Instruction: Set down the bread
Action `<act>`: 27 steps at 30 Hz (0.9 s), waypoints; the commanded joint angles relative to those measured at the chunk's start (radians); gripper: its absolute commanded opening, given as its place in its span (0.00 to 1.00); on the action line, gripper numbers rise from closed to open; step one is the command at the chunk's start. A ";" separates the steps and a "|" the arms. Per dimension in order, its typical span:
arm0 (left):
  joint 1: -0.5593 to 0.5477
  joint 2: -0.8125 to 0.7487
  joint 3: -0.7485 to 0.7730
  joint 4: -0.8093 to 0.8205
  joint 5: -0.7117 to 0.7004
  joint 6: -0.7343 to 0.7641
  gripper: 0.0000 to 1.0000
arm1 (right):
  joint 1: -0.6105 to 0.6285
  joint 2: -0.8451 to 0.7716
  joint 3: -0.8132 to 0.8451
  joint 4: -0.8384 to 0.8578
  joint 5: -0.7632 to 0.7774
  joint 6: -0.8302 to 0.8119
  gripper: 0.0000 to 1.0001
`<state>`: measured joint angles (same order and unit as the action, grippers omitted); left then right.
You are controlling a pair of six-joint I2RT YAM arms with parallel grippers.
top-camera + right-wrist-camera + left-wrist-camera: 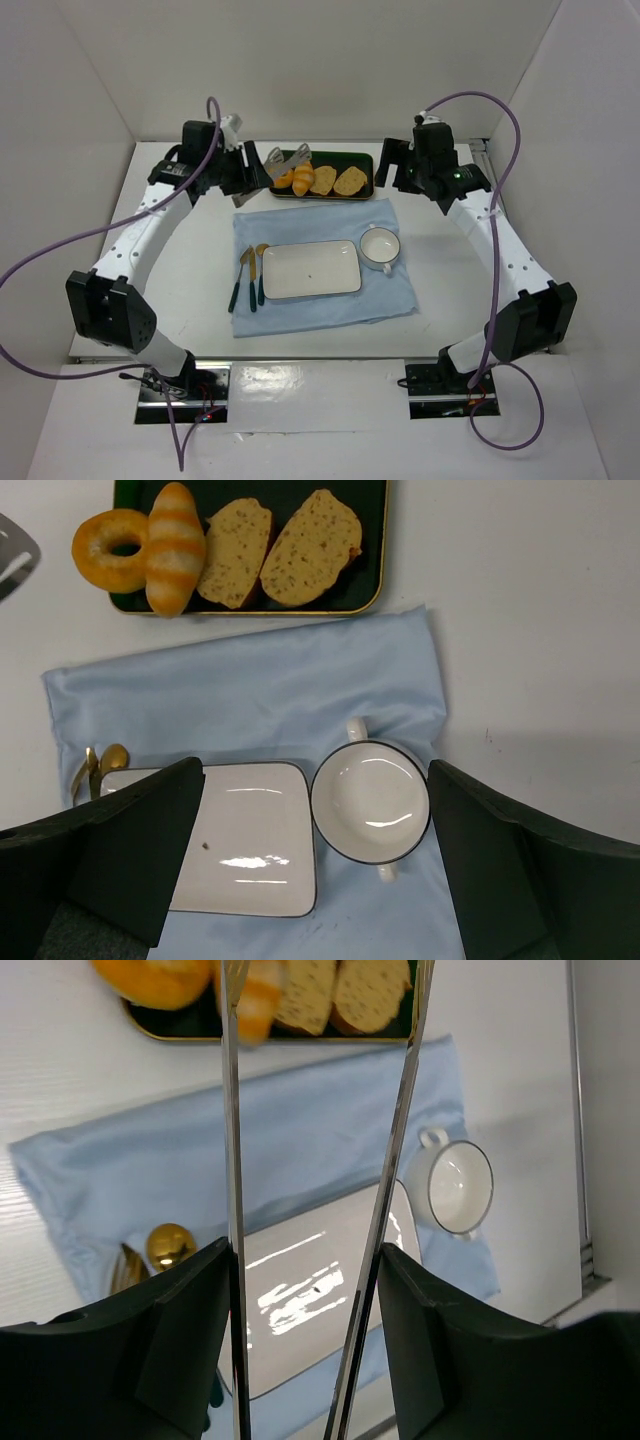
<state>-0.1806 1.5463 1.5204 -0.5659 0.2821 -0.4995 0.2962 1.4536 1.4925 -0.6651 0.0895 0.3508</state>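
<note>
The bread roll is golden-yellow and ridged. It lies on the dark green tray between an orange ring doughnut and two tan slices. It also shows in the right wrist view and, blurred, in the left wrist view. My left gripper holds metal tongs, whose spread arms reach over the tray's left end, one tip by the roll. My right gripper is open and empty, high over the cup.
A white rectangular plate and a white two-handled cup sit on a light blue cloth in front of the tray. Gold cutlery with dark handles lies left of the plate. White walls enclose the table.
</note>
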 commanded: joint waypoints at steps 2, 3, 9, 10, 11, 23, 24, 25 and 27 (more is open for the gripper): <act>-0.062 -0.014 -0.003 0.040 -0.003 0.016 0.70 | -0.005 -0.067 -0.032 0.048 -0.011 0.016 1.00; -0.071 -0.003 -0.003 0.040 -0.015 0.007 0.70 | -0.005 -0.067 -0.032 0.048 -0.011 0.016 1.00; -0.117 0.035 0.006 0.058 -0.083 0.007 0.70 | -0.005 -0.108 -0.077 0.048 0.000 0.025 1.00; -0.126 0.049 0.017 0.058 -0.105 0.016 0.70 | -0.005 -0.119 -0.077 0.058 0.009 0.025 1.00; -0.126 0.069 0.017 0.058 -0.115 0.016 0.70 | -0.005 -0.119 -0.089 0.058 0.009 0.025 1.00; -0.191 0.225 0.049 0.164 -0.257 0.071 0.69 | -0.005 -0.182 -0.138 0.048 0.047 0.025 1.00; -0.200 0.225 0.064 0.164 -0.267 0.072 0.69 | -0.005 -0.182 -0.138 0.048 0.047 0.016 1.00; -0.200 0.241 0.064 0.164 -0.277 0.072 0.69 | -0.014 -0.191 -0.138 0.048 0.047 0.016 1.00; -0.200 0.255 0.095 0.164 -0.299 0.072 0.69 | -0.014 -0.191 -0.138 0.048 0.056 0.016 1.00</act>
<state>-0.3786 1.7908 1.5448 -0.4625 0.0387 -0.4507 0.2916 1.3109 1.3598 -0.6441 0.1154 0.3698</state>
